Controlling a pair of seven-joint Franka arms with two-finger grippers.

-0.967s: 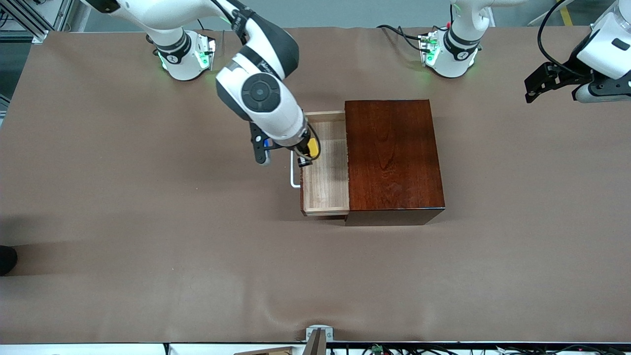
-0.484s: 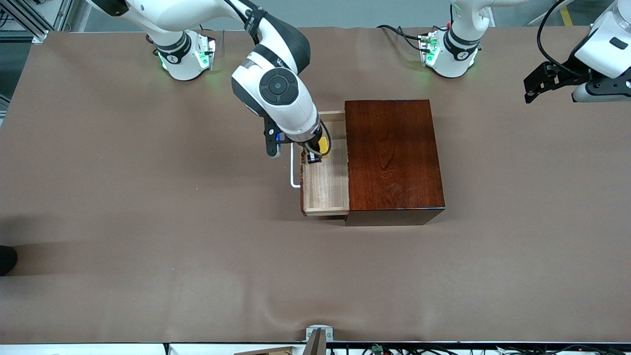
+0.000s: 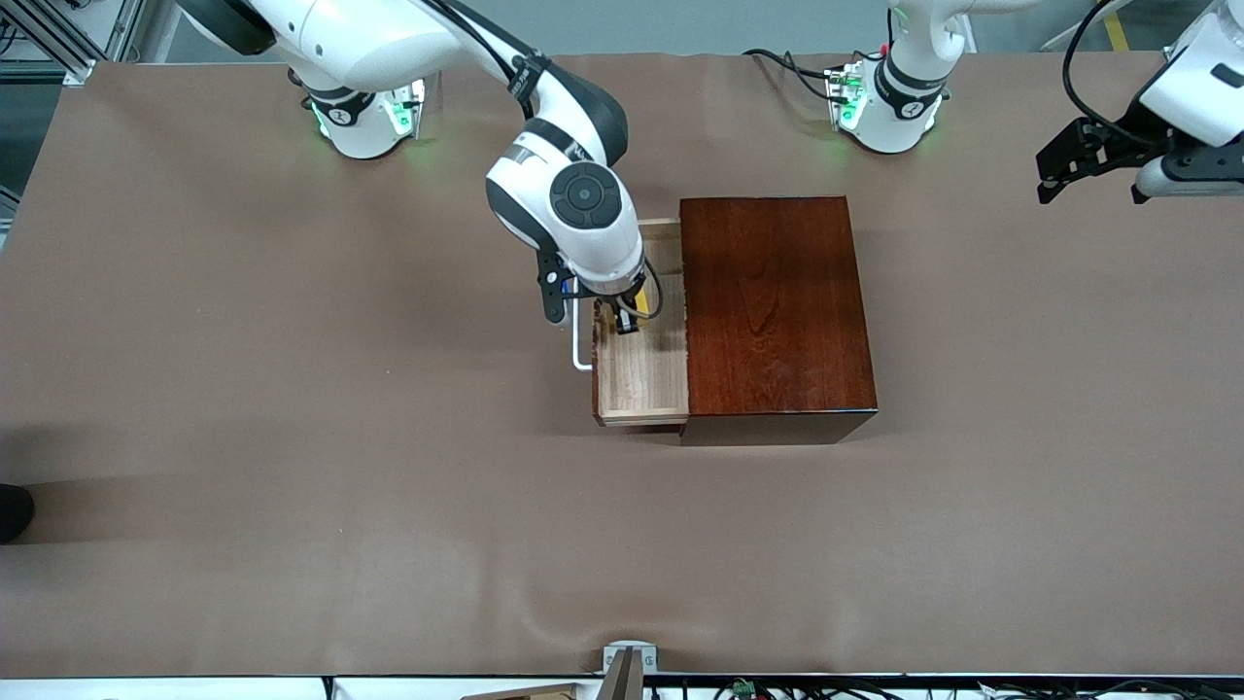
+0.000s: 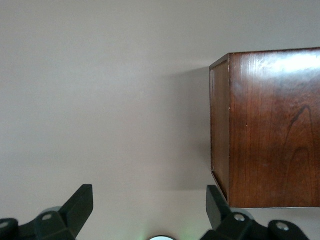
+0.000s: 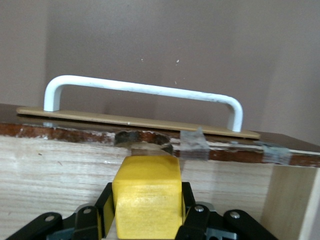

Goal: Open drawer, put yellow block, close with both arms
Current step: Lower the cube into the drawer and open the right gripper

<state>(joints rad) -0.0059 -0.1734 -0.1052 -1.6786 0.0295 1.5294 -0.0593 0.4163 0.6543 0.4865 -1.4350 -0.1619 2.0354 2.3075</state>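
Observation:
The pale-wood drawer (image 3: 641,374) is pulled out of the dark reddish-brown box (image 3: 773,306) toward the right arm's end, its white bar handle (image 3: 577,335) at the front. My right gripper (image 3: 630,316) is shut on the yellow block (image 3: 641,303) and holds it low inside the drawer. In the right wrist view the block (image 5: 146,197) sits between the black fingers (image 5: 106,210), with the drawer's front wall and the handle (image 5: 145,90) just ahead. My left gripper (image 3: 1093,165) is open and empty, waiting over the table at the left arm's end; its wrist view shows the box (image 4: 270,130).
Brown cloth covers the table (image 3: 292,437). The two arm bases (image 3: 364,112) stand along the edge farthest from the front camera. A small metal bracket (image 3: 627,666) sits at the edge nearest the camera.
My right gripper has moved with the yellow block from over the drawer's front edge to farther in over the drawer and lower. The left arm shifted only slightly.

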